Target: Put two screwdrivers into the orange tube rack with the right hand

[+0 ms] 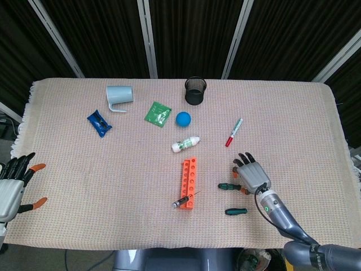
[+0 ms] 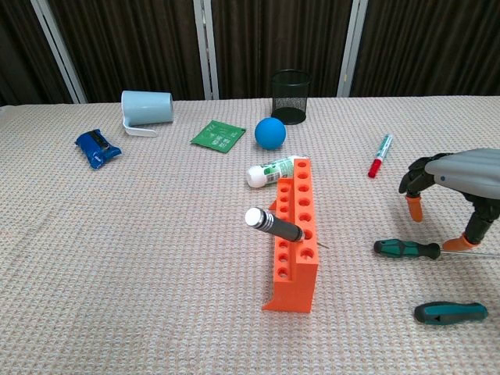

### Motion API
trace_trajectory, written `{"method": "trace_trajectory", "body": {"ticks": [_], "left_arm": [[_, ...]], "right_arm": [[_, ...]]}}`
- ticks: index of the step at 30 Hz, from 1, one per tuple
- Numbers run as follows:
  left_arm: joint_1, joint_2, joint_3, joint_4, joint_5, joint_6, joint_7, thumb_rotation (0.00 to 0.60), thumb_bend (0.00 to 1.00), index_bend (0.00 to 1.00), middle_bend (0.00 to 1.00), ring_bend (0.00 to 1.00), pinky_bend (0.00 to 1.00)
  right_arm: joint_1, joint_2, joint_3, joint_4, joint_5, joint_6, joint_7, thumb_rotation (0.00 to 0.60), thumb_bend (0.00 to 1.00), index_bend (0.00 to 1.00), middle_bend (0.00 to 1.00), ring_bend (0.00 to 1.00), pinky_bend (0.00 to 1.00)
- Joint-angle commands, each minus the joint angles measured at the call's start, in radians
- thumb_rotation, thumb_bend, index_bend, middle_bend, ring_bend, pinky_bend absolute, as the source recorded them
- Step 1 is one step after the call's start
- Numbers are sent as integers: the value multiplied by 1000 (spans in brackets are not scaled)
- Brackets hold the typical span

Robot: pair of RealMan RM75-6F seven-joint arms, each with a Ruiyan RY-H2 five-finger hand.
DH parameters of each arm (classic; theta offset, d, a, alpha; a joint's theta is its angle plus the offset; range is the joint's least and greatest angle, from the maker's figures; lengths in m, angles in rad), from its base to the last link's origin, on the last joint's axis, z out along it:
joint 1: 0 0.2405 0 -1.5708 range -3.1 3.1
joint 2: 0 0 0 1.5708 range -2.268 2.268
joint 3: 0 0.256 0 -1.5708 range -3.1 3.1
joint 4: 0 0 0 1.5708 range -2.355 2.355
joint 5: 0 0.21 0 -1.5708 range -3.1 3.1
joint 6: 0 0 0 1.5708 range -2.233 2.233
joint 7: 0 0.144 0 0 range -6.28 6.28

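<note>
Right hand (image 2: 457, 183) poised over the right part of the woven beige tablecloth (image 1: 84, 169), fingers spread and curved downward, holding nothing; orange fingertips (image 2: 415, 209) low above the cloth, whether touching it, impossible to tell. Directly below and slightly left of the hand: green-and-black-handled screwdriver (image 2: 406, 248), lying flat, long axis running left to right, handle toward the rack, thin metal shaft reaching right beneath the hand, thumb tip just beside that shaft. Handle therefore leftward of the palm, so probably a small shift left before closing the fingers, or a pinch on the shaft end instead.

Nearer the front edge, well apart from the hand: second, teal-handled screwdriver (image 2: 449, 312), also flat, also lying left to right. Left of both: orange plastic tube rack with a row of round holes (image 2: 295, 234), long axis running near to far, already carrying one black-handled screwdriver with a silver cap (image 2: 271, 224), leaning out leftward from a hole toward the near end. One tool seated by that reckoning, one more needed.

Left hand (image 1: 12, 186) at the far left table edge, fingers apart, holding nothing, much further from the tools than the right.

Likely snag: a flat, slender handle on soft weave, prone to rolling away under a loose grasp.
</note>
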Motion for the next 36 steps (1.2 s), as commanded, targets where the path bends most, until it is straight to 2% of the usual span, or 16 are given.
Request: {"method": "trace_trajectory", "body": {"ticks": [1, 14, 26, 36], "left_arm": [[-2, 0, 0, 0, -1, -2, 1, 600, 108, 222, 0, 0, 0], [1, 1, 1, 3, -7, 0, -4, 600, 108, 222, 0, 0, 0], [-5, -7, 0, 9, -10, -10, -6, 600, 108, 221, 0, 0, 0], [-6, -9, 1, 17, -20, -18, -10, 600, 108, 221, 0, 0, 0]], "right_arm": [[-4, 3, -7, -13, 10, 2, -8, 600, 151, 456, 162, 0, 0], [12, -73, -2, 53, 72, -32, -13, 600, 152, 473, 162, 0, 0], [53, -126, 38, 100, 116, -39, -29, 600, 151, 484, 164, 0, 0], [63, -132, 20, 91, 153, -33, -78, 600, 153, 495, 167, 0, 0]]}}
